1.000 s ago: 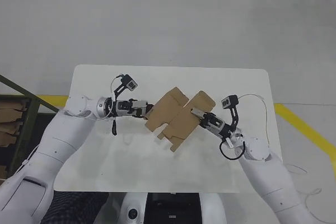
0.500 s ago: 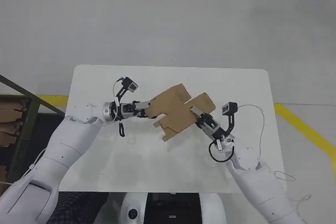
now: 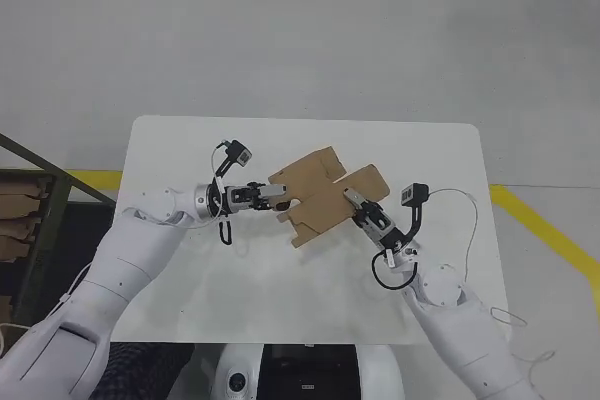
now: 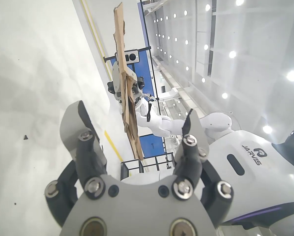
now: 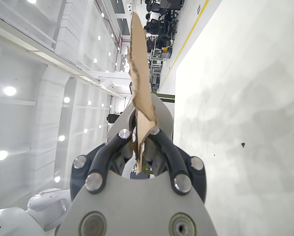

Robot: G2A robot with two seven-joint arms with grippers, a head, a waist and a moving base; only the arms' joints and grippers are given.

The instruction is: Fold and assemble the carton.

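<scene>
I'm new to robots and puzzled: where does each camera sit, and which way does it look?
Top view: above the robot's arms, looking down at the table and carton; both arms show.
Left wrist view: on the left wrist, looking past the open left gripper at the carton's edge; the other arm beyond.
Right wrist view: on the right wrist, looking along the right gripper, shut on the carton.
Shared: all show carton and table.
</scene>
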